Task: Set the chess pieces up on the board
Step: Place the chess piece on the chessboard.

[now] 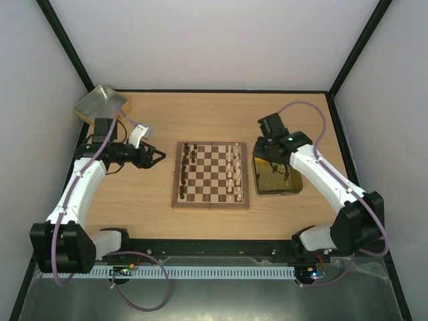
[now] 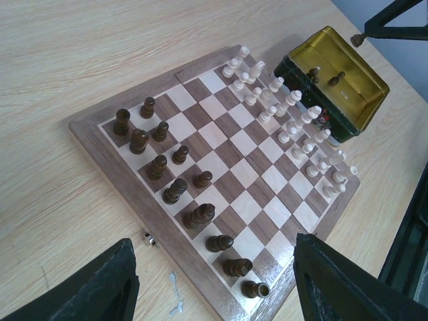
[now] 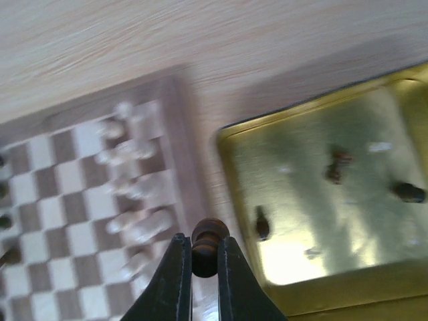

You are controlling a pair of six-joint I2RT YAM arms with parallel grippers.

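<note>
Gold tray [image 3: 301, 154] with dark chess pieces [image 3: 338, 164]

- Pale wood-grain table [image 1: 214, 110] is enclosed by white walls [image 1: 200, 40], with black corner struts [image 1: 67, 43].
- A shiny gold tray [image 1: 267, 193] is laid flat on the right half of the table.
- A second metal tin [image 1: 100, 101], grey inside with a gold rim, is set tilted in the far left corner.
- A small silvery object [image 2: 148, 239], possibly a clasp, is seen on the tabletop. It is too small to be identified.
- A pale bluish smear [image 2: 175, 294] is marked near it.
- A white slotted strip [image 1: 214, 273] is run along the near edge.
</note>
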